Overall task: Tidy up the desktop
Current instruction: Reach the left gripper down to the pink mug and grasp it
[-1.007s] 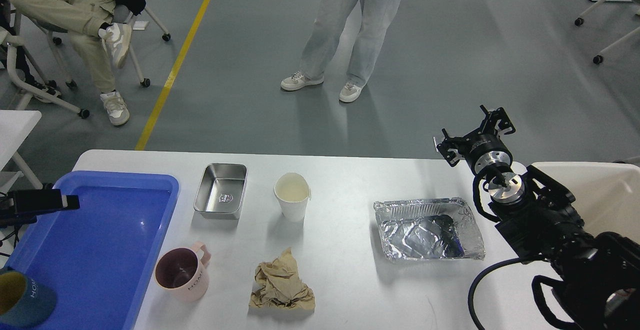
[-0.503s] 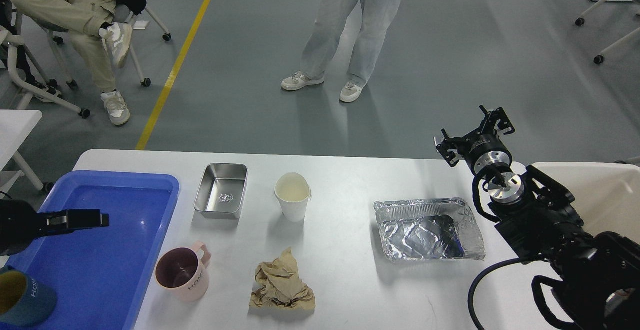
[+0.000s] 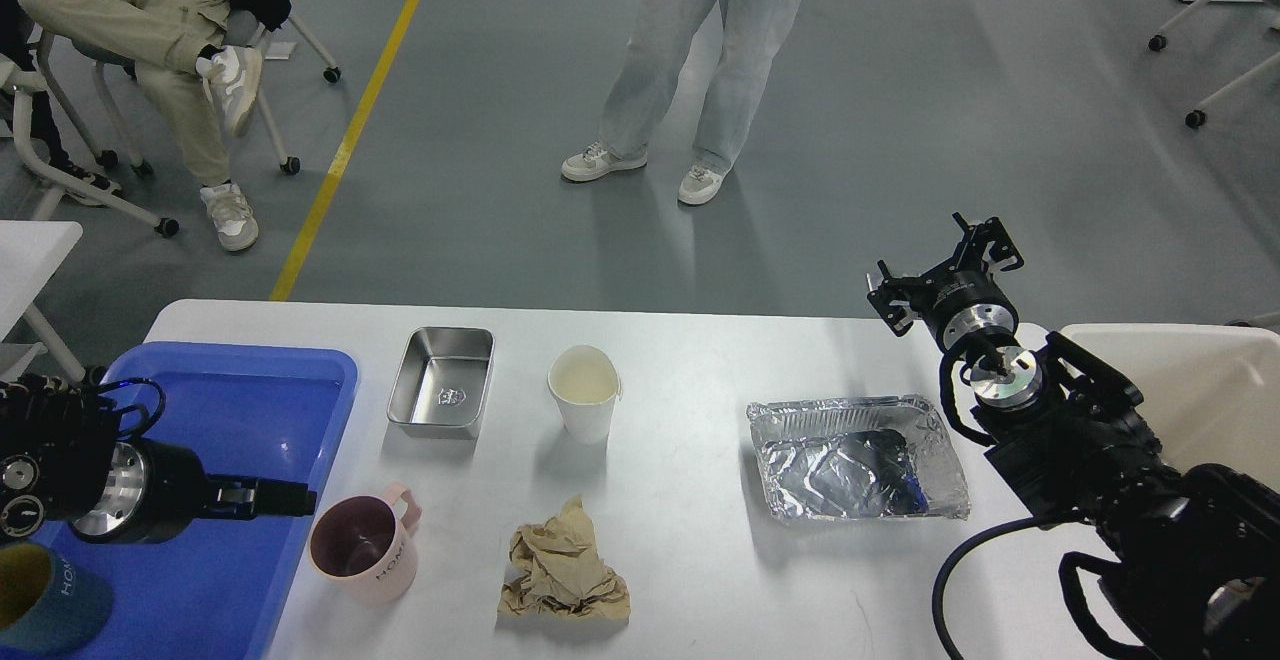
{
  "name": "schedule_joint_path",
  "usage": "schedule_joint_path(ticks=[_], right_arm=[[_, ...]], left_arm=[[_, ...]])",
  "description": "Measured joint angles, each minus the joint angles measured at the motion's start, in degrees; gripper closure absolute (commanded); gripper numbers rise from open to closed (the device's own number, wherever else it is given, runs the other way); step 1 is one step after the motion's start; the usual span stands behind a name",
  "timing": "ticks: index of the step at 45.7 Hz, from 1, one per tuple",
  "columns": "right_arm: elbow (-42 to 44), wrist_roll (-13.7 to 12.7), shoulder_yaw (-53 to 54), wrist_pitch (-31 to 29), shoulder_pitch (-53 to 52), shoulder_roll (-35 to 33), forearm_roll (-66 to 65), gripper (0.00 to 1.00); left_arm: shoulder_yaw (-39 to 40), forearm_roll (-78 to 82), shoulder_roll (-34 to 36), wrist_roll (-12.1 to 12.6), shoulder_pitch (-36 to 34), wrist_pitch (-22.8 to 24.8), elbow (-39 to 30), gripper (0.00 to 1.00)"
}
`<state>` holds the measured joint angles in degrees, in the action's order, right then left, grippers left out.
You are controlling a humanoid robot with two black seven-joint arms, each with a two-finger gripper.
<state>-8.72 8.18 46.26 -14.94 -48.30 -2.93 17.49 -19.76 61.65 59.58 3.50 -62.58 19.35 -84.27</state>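
Note:
The pale grey-white desktop [image 3: 700,360] holds a steel tin [image 3: 443,381], a white paper cup [image 3: 585,392], a foil tray [image 3: 858,458], a crumpled brown paper [image 3: 565,570] and a pink mug [image 3: 362,548]. My left gripper [image 3: 295,500] reaches in from the left over the blue tray's right edge, its tip just left of and above the pink mug's rim. It is seen side-on, so its fingers cannot be told apart. My right gripper [image 3: 942,275] hangs above the table's far right edge, behind the foil tray, open and empty.
A blue plastic tray [image 3: 250,390] lies at the left with a dark blue mug [image 3: 45,595] in its near corner. An off-white bin [image 3: 1215,390] stands at the right. Two people and wheeled chairs are beyond the table.
My left arm has swung right and toward me across the blue tray, ending beside the pink mug. My right gripper has barely moved.

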Motion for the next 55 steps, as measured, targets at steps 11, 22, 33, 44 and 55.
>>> schedule_joint_path(ticks=[11,22,33,44,55], right_arm=[[0.0,0.0,0.0,0.0,0.1,0.1,0.0,0.0],[0.0,0.0,0.0,0.0,0.3,0.1,0.0,0.0],[0.0,0.0,0.0,0.0,0.3,-0.1,0.0,0.0],[0.0,0.0,0.0,0.0,0.3,-0.2,0.0,0.0],[0.0,0.0,0.0,-0.1,0.2,-0.4,0.0,0.0]], left_arm=[[-1.6,1.5,-3.8,0.4,0.2,-0.9,1.3,0.14],[-1.8,1.3,-7.8,0.5,0.3,-1.5,3.3,0.14],[-3.6,1.3,-10.0,0.5,0.3,-2.6,5.4,0.19],[-5.0,1.0,-15.3,0.5,0.6,-2.9,9.4,0.21],[-5.6,0.4,-18.4,0.6,0.3,-2.8,10.2,0.36]])
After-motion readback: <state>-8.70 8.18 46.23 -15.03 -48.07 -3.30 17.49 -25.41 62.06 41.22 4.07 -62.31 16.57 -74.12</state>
